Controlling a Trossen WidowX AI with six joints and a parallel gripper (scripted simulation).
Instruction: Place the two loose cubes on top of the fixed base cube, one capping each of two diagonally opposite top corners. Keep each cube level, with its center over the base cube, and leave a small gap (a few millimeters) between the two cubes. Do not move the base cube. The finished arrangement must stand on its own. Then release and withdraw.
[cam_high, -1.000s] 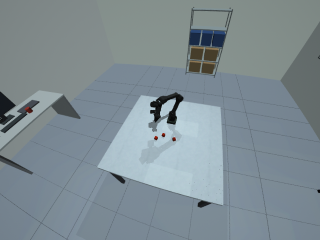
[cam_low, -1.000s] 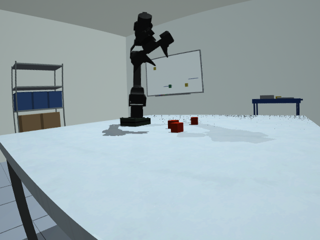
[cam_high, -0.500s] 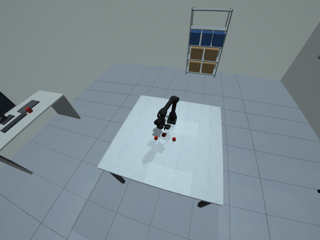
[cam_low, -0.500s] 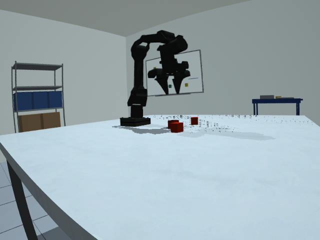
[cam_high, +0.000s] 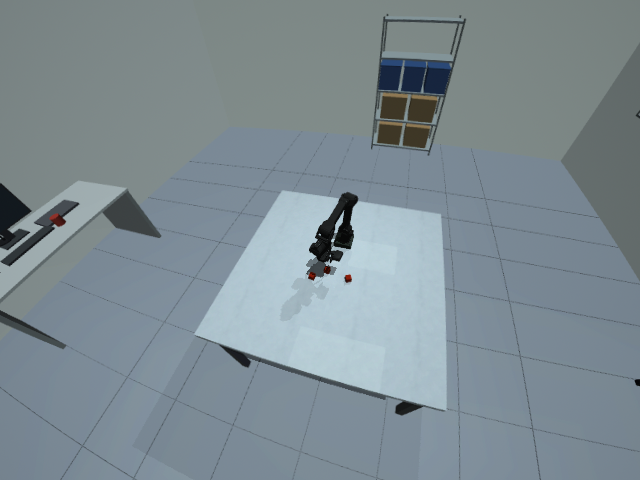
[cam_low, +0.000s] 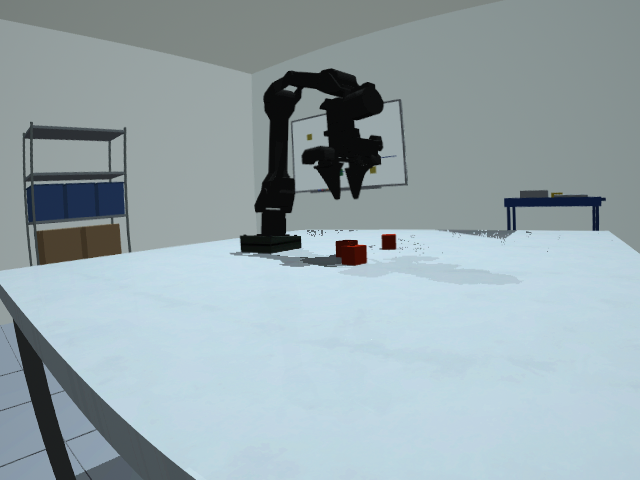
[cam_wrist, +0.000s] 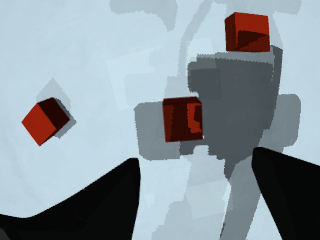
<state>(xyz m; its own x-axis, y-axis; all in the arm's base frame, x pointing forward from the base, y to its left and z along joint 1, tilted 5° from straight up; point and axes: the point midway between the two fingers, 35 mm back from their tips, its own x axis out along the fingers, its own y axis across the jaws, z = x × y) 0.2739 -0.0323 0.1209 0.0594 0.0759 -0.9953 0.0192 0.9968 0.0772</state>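
While hovering over the middle cube (cam_wrist: 182, 119) | gripper (cam_low: 343, 193) part-open, empty (pre-set for cube width) | all cubes on table (cam_low: 361, 335)

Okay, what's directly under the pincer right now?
The open, empty pincer hangs well above the table. Below its gap sits one red cube in the arm's shadow, untouched. The cube's underside is hidden.

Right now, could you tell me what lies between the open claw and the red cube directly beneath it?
Only air: in the exterior view the black claw hangs well above the small red cube on the pale table, nothing between them.
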